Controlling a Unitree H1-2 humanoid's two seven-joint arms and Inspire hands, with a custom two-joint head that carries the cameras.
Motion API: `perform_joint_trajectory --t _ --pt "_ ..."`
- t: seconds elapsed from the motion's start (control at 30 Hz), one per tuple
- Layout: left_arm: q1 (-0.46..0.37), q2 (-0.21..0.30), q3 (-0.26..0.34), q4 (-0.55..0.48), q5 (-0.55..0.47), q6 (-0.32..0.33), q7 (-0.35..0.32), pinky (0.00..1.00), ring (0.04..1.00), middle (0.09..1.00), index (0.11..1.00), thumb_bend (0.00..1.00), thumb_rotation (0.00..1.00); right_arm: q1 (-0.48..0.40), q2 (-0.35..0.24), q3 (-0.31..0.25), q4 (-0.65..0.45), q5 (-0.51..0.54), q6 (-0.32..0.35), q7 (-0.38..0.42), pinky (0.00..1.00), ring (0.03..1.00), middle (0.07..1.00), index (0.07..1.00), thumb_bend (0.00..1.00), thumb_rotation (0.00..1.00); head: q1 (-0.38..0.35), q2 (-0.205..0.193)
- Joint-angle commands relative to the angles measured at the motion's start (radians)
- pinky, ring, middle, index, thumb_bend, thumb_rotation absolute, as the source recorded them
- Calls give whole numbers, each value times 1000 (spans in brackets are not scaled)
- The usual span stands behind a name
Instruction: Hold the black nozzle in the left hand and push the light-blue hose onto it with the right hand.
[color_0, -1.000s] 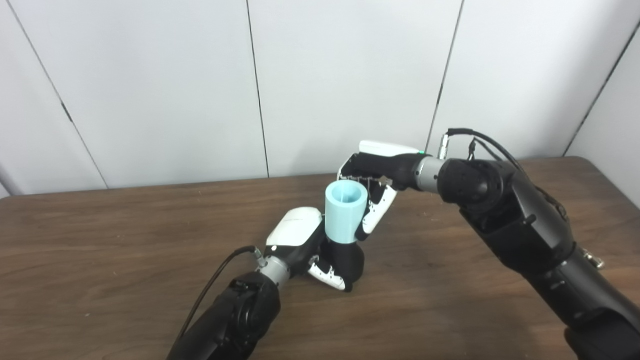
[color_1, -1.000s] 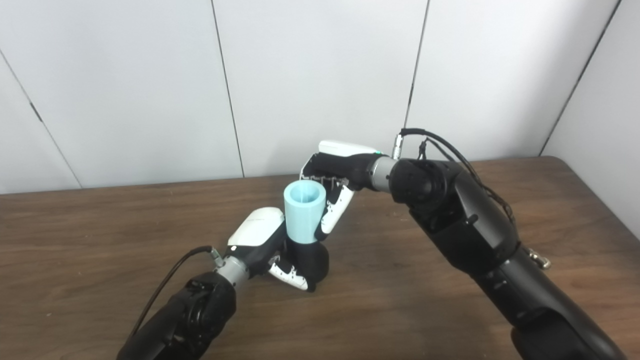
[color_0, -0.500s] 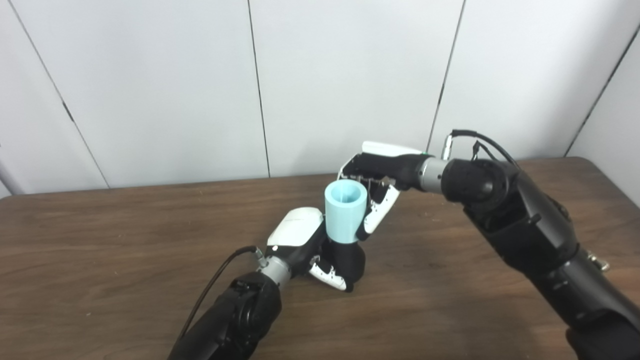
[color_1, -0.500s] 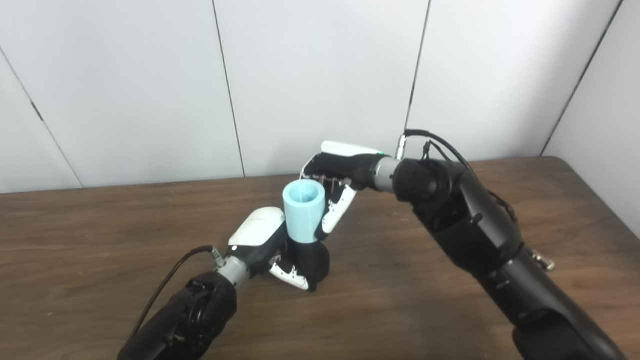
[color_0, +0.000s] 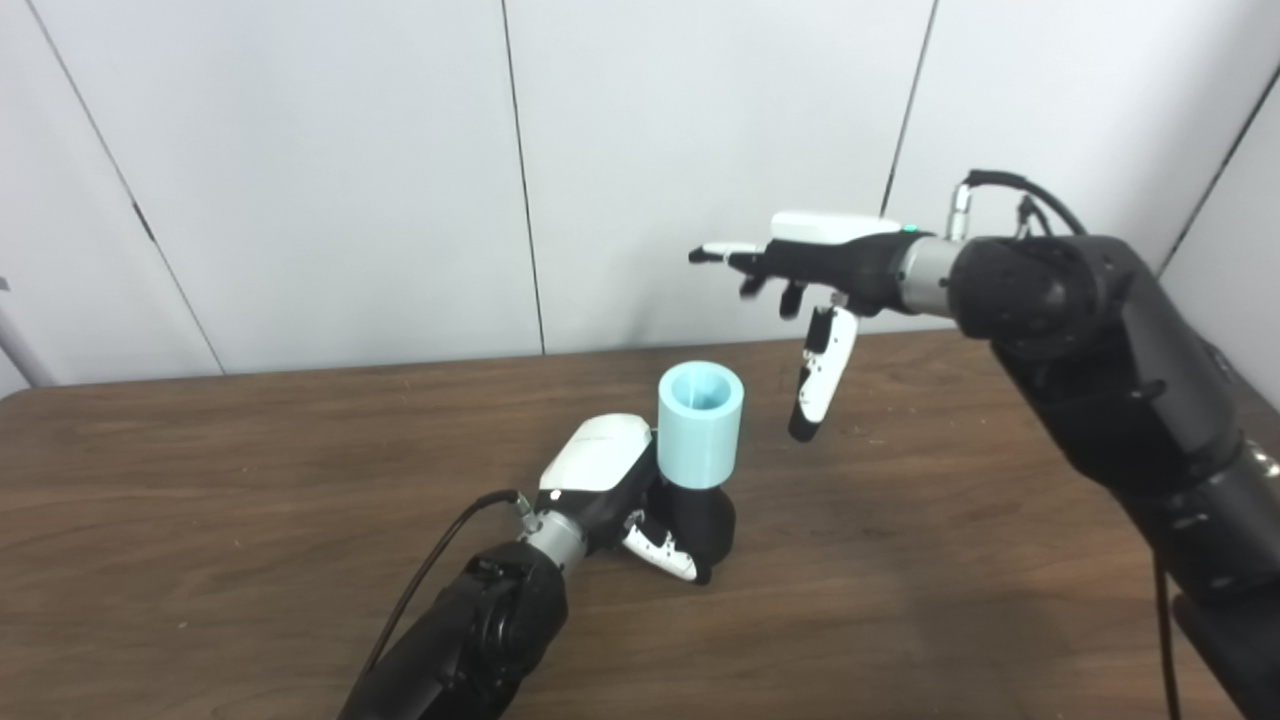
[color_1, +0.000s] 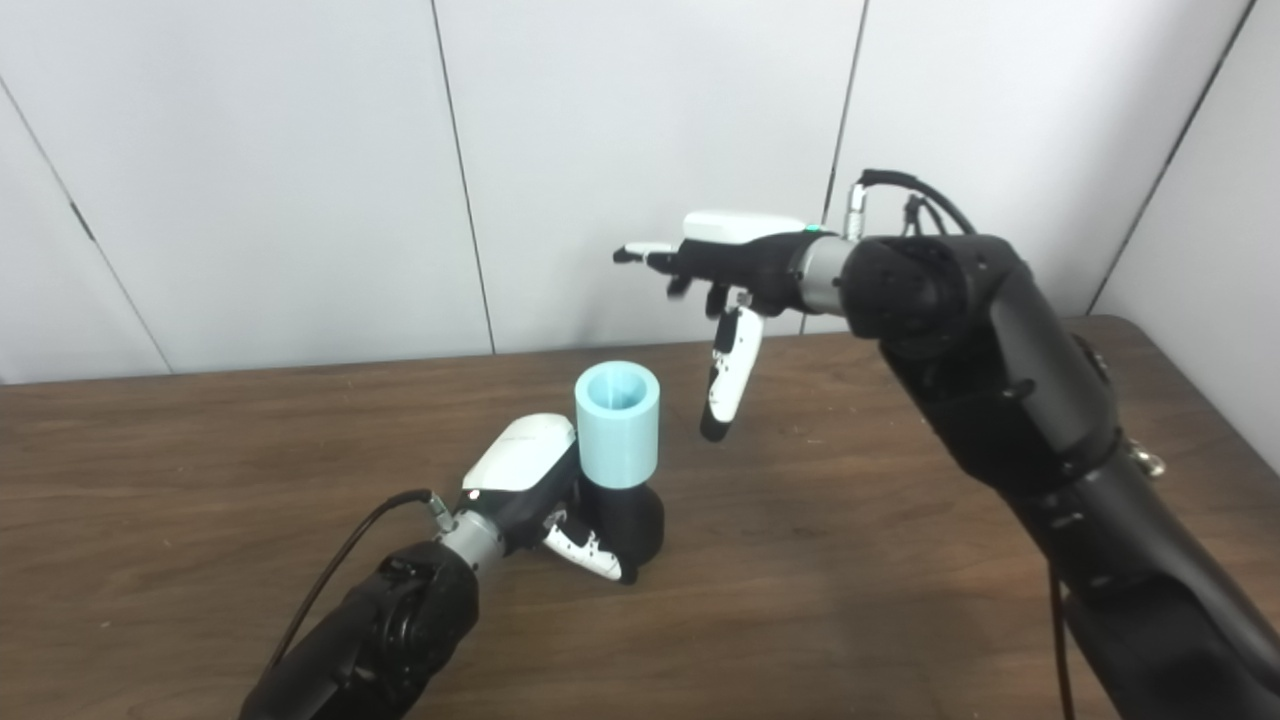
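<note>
The black nozzle (color_0: 702, 520) stands upright on the wooden table (color_0: 200, 480). My left hand (color_0: 610, 490) is shut around its base from the left. The light-blue hose (color_0: 701, 425), a short open-topped tube, sits upright on top of the nozzle; it also shows in the right eye view (color_1: 618, 424). My right hand (color_0: 810, 280) is open and empty, raised above and to the right of the hose, clear of it, fingers stretched out to the left and thumb (color_0: 820, 375) hanging down.
White wall panels (color_0: 700, 150) stand behind the table's back edge. The table's right corner (color_0: 1190, 330) lies behind my right arm (color_0: 1100, 380). Nothing else lies on the wood.
My right hand let go of the light-blue hose, opened, and rose up and to the right. The hose stays on the nozzle. The left hand has not moved.
</note>
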Motion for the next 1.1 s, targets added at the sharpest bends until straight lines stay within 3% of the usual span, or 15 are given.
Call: perform_joint_trajectory --t 0.0,0.13,0.17,0.3,0.4,0.57,1.07 --pt "70 33 -55 91 34 39 -131 366 431 455 492 527 0 -27 -11 -76 -26 100 -37 -56 983 999 1000 1000 1000 171 -2 1" --pt "67 34 -54 94 32 36 -131 371 438 461 491 527 0 -6 4 -105 -70 202 -11 -60 1000 1000 1000 1000 1000 308 -3 -1" --pt "66 33 -53 95 32 36 -130 372 439 462 491 527 0 5 3 -103 -74 231 -42 -62 1000 1000 1000 1000 1000 323 -2 -2" --pt "66 30 -53 95 31 39 -126 372 439 456 492 527 0 28 -18 -74 -58 287 -187 -75 1000 1000 1000 1000 975 831 4 -1" --pt "67 29 -54 93 32 40 -126 370 437 450 493 527 0 34 -27 -54 -50 278 -255 -85 1000 1000 1000 1000 964 957 5 -1" --pt "66 31 -55 96 32 37 -128 365 432 447 493 527 0 41 -27 -32 -62 244 -263 -91 1000 1000 1000 1000 976 998 6 0" --pt "61 35 -49 102 23 32 -124 405 449 449 495 527 0 62 -46 -12 -112 240 -216 -75 1000 1000 1000 1000 999 1000 11 1"
